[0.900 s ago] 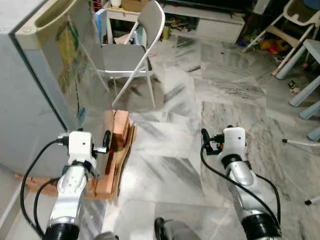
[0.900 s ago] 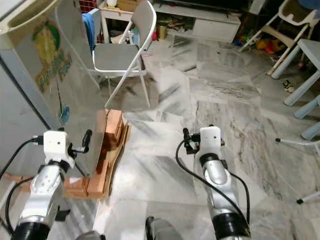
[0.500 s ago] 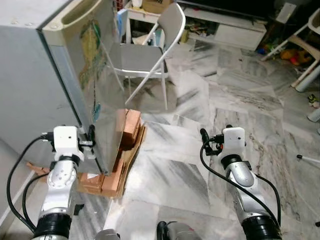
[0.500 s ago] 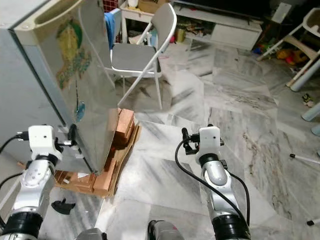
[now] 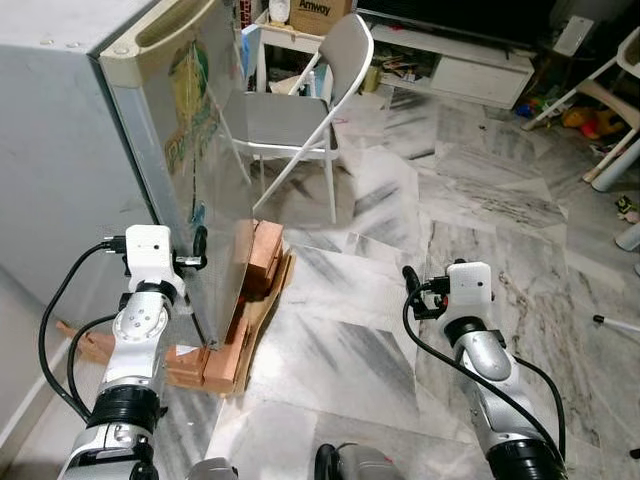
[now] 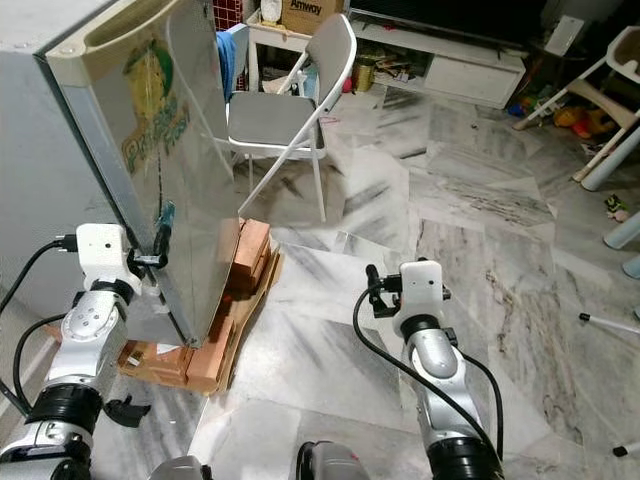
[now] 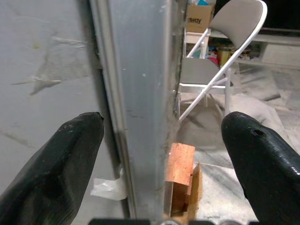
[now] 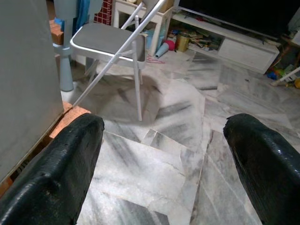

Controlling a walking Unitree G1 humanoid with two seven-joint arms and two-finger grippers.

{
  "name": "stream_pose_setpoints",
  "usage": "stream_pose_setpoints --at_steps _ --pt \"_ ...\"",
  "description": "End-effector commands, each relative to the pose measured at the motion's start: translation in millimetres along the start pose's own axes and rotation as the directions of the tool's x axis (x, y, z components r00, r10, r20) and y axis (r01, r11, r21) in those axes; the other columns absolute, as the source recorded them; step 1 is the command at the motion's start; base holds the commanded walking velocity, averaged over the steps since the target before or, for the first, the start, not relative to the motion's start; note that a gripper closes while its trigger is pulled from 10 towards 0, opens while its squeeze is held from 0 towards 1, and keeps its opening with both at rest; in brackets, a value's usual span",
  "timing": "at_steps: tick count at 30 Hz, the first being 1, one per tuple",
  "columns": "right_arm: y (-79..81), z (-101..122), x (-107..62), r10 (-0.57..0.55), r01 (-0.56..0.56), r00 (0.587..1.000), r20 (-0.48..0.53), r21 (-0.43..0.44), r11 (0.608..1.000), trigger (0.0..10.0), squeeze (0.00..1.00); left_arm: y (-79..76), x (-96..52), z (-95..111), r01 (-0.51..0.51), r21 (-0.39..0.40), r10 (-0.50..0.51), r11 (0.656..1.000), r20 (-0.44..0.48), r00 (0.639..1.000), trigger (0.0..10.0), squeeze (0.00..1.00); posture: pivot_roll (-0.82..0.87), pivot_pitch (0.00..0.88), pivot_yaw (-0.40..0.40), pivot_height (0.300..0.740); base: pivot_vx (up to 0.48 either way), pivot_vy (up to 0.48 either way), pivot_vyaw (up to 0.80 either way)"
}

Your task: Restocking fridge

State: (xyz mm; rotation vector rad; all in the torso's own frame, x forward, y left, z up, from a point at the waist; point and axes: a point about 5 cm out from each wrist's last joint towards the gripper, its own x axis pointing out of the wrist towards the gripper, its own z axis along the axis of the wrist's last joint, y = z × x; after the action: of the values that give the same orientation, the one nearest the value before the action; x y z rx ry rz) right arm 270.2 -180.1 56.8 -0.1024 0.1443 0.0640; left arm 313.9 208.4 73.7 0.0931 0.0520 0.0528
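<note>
While the fridge (image 5: pixel 90 150) fills my nine-to-eleven o'clock, tall and upright, its door (image 6: pixel 175 170) faces two o'clock and stands shut on a pile of bricks (image 5: pixel 245 300). I'd call this the door-opening step, nothing stocked yet. Behind it at twelve o'clock sits a folding chair (image 5: pixel 300 110) on the marble floor (image 5: pixel 400 260). My left gripper (image 7: pixel 161 140) is spread wide, one finger (image 7: pixel 61 164) on the fridge's side, the other past the door's face, straddling that vertical edge. Next, I reckon, close on the edge and pull outward. My right gripper (image 8: pixel 164 159) hangs wide at four o'clock, holding nothing, over bare floor.
</note>
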Motion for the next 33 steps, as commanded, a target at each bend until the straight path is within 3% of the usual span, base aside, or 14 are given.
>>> stream_pose_setpoints --at_steps 1,15,19,25,31,33 --pt "-6.9 4 -0.9 -0.015 0.015 1.000 0.008 0.002 1.000 10.0 0.00 -6.9 3.1 2 0.029 0.009 -0.029 1.000 0.008 1.000 10.0 0.00 0.05 0.046 -0.098 0.740 0.000 0.000 0.00" --pt "-10.8 6 -6.1 -0.012 0.012 1.000 0.008 -0.016 1.000 10.0 0.00 -18.6 27.1 22 0.051 0.008 -0.051 0.999 0.038 0.998 10.0 0.00 0.03 0.057 -0.096 0.740 0.000 0.000 0.00" --pt "-17.6 -11 -23.0 0.017 -0.022 0.996 -0.091 -0.054 0.998 10.0 0.00 -34.7 37.2 36 0.133 0.064 -0.137 0.989 0.067 0.988 10.0 0.00 0.03 0.063 -0.095 0.740 0.000 0.000 0.00" --pt "-29.1 -19 -32.4 -0.014 0.008 0.992 -0.123 -0.052 0.999 10.0 0.00 -26.7 39.7 33 0.094 0.084 -0.097 0.992 0.034 0.995 10.0 0.00 0.02 0.066 -0.086 0.740 0.000 0.000 0.00" --pt "-27.4 -18 -32.5 -0.009 0.002 0.992 -0.123 -0.055 0.998 10.0 0.00 -20.7 39.4 30 0.051 0.112 -0.054 0.992 0.026 0.998 10.0 0.00 0.02 0.068 -0.086 0.740 0.000 0.000 0.00" --pt "-25.5 -16 -32.5 0.001 -0.008 0.993 -0.119 -0.058 0.998 10.0 0.00 -12.6 40.9 29 -0.004 0.116 0.004 0.993 0.003 1.000 10.0 0.00 0.02 0.070 -0.088 0.740 0.000 0.000 0.00"
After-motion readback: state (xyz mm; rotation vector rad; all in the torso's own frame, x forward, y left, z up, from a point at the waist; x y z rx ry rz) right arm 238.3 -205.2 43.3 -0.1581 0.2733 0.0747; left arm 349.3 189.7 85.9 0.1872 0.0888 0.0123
